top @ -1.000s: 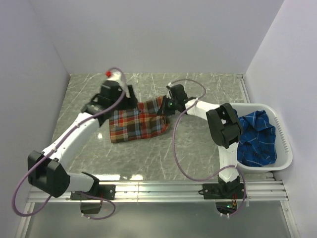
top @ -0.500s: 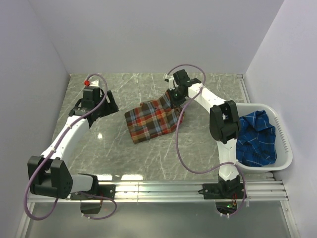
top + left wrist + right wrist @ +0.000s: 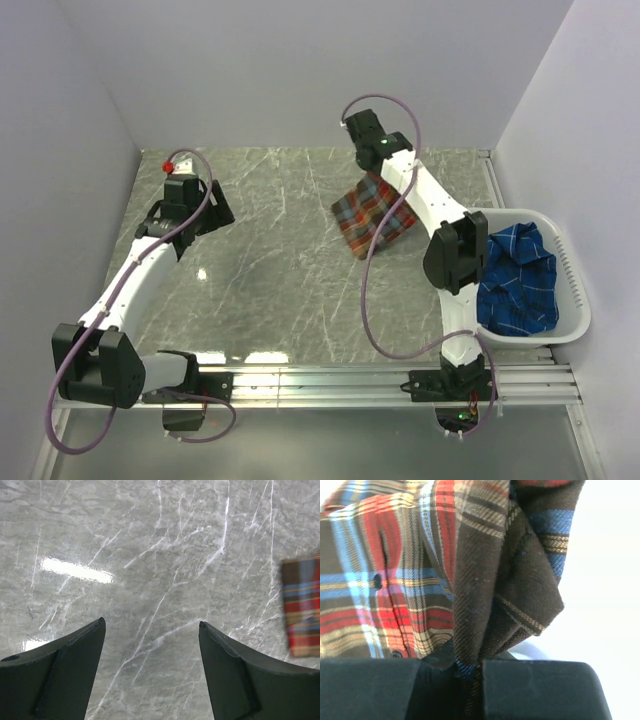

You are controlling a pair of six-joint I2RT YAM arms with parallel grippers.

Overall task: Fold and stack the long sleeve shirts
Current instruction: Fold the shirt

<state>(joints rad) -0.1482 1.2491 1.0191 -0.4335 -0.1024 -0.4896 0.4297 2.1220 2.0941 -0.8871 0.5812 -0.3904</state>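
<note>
Jaws of the left gripper (image 3: 152,622) stand spread over the table (image 3: 280,290), well apart from both shirts. The blue shirt (image 3: 515,278) lies bunched in the white basket (image 3: 577,300) at the table's edge, partly behind the right arm (image 3: 455,255). Farthest, the right gripper (image 3: 469,666) clamps the hanging red-orange shirt (image 3: 375,215) near the rear wall (image 3: 300,70).

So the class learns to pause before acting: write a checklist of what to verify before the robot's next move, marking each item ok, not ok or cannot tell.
1. Right fingers shut on the red plaid shirt: ok.
2. Left fingers open, holding nothing: ok.
3. That shirt lying folded on the table: not ok, it hangs bunched.
4. Blue shirt out of the white basket: not ok.
5. Hanging shirt's lower edge off the table: cannot tell.
</note>
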